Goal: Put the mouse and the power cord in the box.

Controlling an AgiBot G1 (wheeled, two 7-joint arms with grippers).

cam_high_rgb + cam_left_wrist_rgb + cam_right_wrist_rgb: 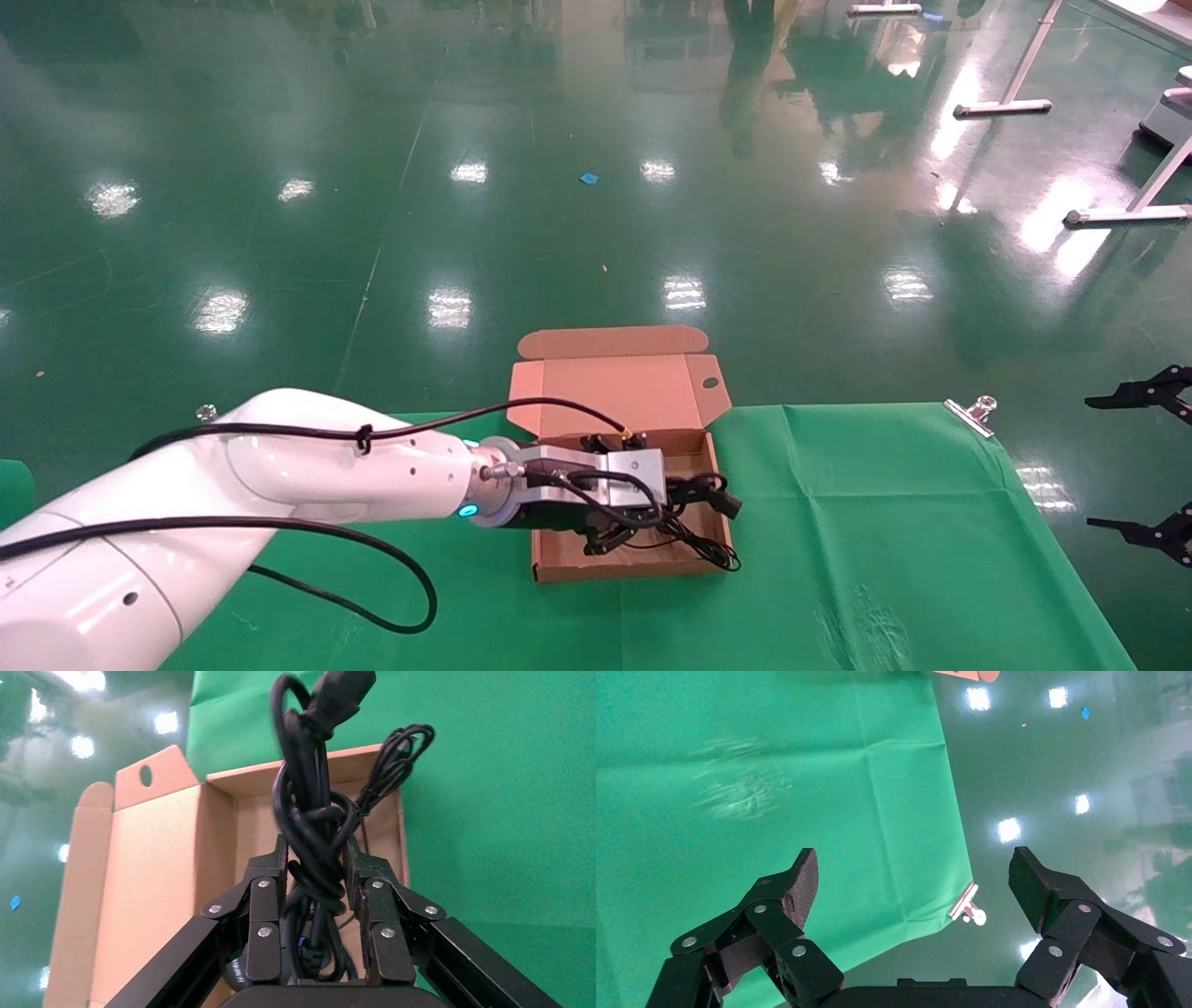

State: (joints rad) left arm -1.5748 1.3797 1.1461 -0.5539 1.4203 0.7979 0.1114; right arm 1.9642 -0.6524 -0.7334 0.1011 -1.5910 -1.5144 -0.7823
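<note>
The brown cardboard box (624,567) lies open on the green cloth, its lid (169,853) folded back at the far side. My left gripper (601,540) hangs low over the box, shut on the power cord (313,832), whose thick black loops run up between the fingers. One chunky plug end (722,501) sticks out over the box's right wall. The mouse (235,974) lies in the box under the gripper, mostly hidden. Its thin bundled cable (712,552) drapes over the box's front right corner. My right gripper (1091,463) is parked open beyond the table's right edge.
The green cloth (885,522) covers the table, and a metal clip (973,413) holds it at the far right corner. The same clip (968,906) shows between the right gripper's fingers. Glossy green floor lies beyond, with white table legs (1015,84) at the far right.
</note>
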